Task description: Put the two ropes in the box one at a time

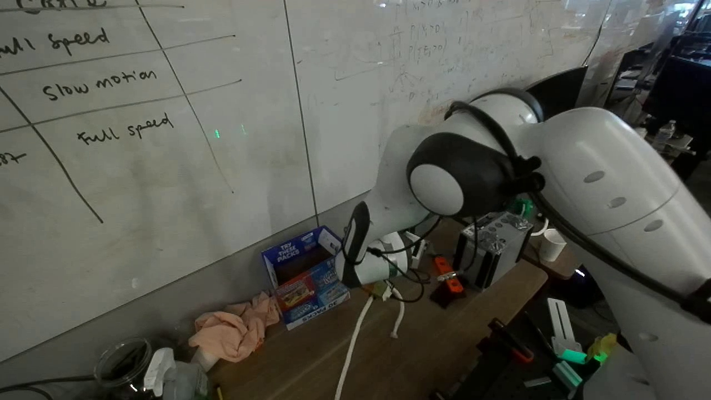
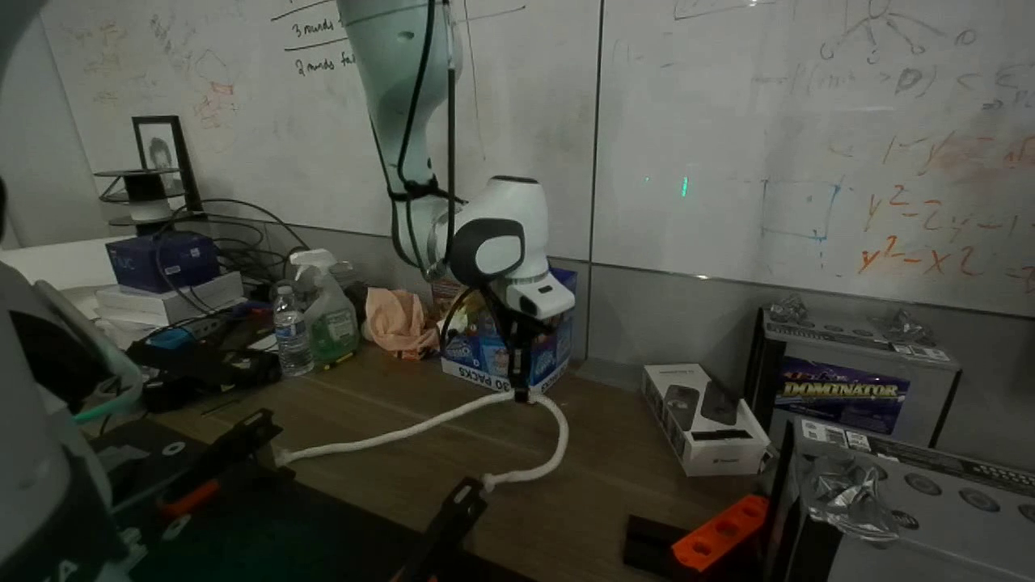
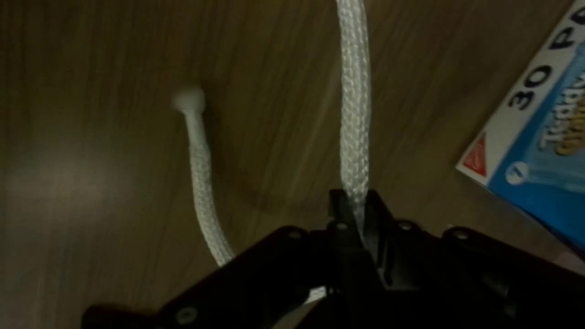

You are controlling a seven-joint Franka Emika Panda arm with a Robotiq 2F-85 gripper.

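Just outside "30 PACKS" box (image 1: 313,289), rope (image 3: 354,114) in tool (image 3: 354,197).

White braided rope (image 3: 354,114): pinched partway along, two lengths trailing apart
Blue cardboard snack box (image 1: 312,286): open-topped, on the wooden tabletop (image 1: 300,361) near the rope

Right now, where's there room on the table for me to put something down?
There's a bare patch of table between the white rope and the white box. Another lies inside the rope's bend, but the end effector grips that rope, so I'd stay out. It's crowded around the spray bottle, water bottle and pink cloth.
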